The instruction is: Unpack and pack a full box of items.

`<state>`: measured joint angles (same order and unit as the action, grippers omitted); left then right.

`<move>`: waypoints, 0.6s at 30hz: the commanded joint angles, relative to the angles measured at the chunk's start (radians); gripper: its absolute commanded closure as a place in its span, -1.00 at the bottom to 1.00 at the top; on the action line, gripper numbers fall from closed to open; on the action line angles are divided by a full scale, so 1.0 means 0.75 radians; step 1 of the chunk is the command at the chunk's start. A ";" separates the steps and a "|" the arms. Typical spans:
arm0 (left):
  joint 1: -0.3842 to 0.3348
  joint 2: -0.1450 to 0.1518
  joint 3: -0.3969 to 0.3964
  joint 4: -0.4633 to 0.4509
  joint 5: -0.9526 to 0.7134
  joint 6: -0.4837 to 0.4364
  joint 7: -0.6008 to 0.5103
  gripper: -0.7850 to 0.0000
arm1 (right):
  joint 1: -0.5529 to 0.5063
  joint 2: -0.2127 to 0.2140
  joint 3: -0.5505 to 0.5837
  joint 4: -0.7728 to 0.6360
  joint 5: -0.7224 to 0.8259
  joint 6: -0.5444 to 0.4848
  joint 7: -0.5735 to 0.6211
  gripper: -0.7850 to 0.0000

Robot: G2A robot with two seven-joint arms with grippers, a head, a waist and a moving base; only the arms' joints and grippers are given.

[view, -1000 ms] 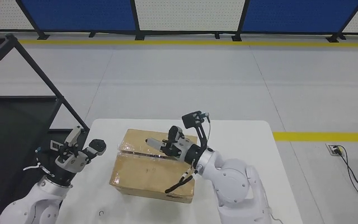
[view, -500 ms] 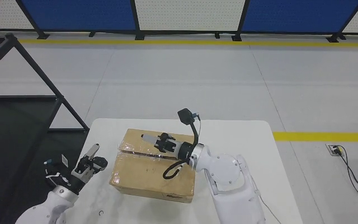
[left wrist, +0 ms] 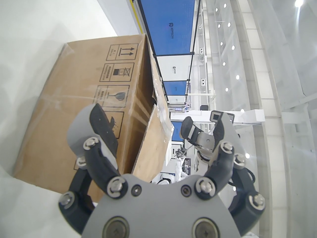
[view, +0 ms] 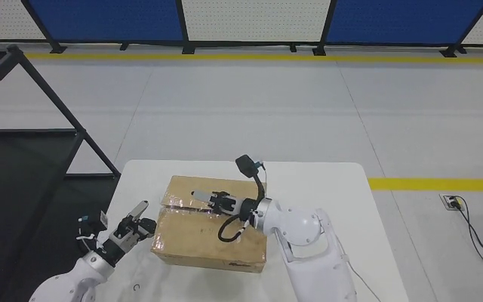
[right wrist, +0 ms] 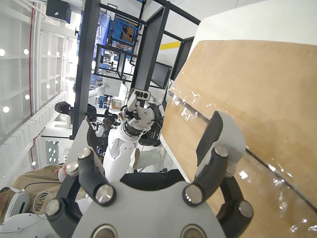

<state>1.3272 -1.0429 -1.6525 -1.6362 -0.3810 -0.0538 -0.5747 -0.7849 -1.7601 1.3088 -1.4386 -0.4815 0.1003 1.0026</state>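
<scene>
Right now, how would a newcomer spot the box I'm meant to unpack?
Find the white table. On it sits a brown cardboard box, its top seam under shiny clear tape. It is the only brown thing there, with the right claw over its top.

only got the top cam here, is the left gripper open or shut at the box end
observer: open. In the left wrist view the left gripper has its fingers spread either side of the top edge at the box end.
operator: top flaps lying flat?
observer: not quite. One flap looks raised a little at that end, beside the seam.
operator: and the other arm
observer: the right gripper is open too, with one finger over the clear tape on the top seam.
</scene>
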 commanded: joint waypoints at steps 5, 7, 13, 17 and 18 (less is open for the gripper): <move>0.006 -0.004 -0.030 -0.021 -0.024 -0.007 0.085 -1.00 | 0.053 0.011 0.014 0.105 0.113 0.019 0.048 0.04; 0.001 -0.007 -0.040 -0.031 -0.048 -0.016 0.129 -1.00 | 0.068 0.015 0.012 0.132 0.126 0.022 0.054 0.85; 0.002 -0.018 -0.049 -0.098 -0.104 -0.067 0.242 -1.00 | 0.082 0.031 0.006 0.175 0.127 0.021 0.029 1.00; 0.001 -0.024 -0.044 -0.141 -0.126 -0.083 0.269 -1.00 | 0.085 0.040 -0.004 0.184 0.127 0.043 0.036 1.00; 0.001 -0.025 -0.043 -0.148 -0.132 -0.086 0.274 -1.00 | 0.084 0.043 -0.007 0.187 0.128 0.050 0.038 1.00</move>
<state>1.3278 -1.0612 -1.6856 -1.7424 -0.4773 -0.1164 -0.3720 -0.7213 -1.7294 1.3050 -1.2995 -0.3857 0.1338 1.0304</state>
